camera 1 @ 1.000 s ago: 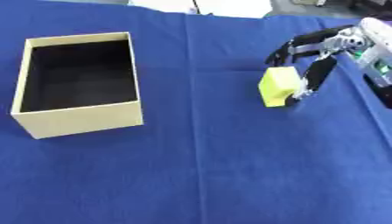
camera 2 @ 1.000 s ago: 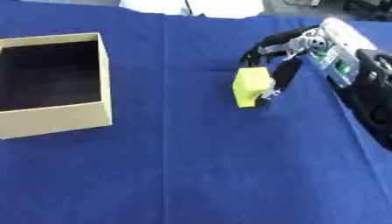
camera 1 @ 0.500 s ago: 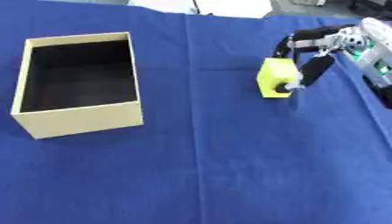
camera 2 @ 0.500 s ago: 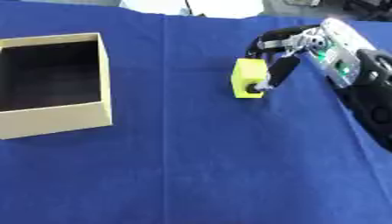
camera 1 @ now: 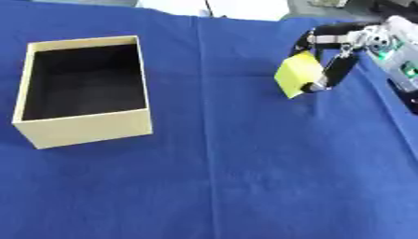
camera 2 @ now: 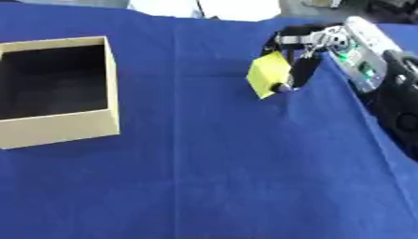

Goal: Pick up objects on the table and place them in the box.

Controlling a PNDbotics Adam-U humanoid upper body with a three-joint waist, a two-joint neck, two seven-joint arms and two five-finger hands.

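Tilted yellow block in right hand

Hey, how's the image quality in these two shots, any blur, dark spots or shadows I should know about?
Left eye view: the right hand and yellow block look soft and smeared, and the inside of the box is very dark. Right eye view: same softness at the hand; a faint shadow lies on the blue cloth just beneath the block.

place: lab-like test bench | evidence: blue cloth-covered table
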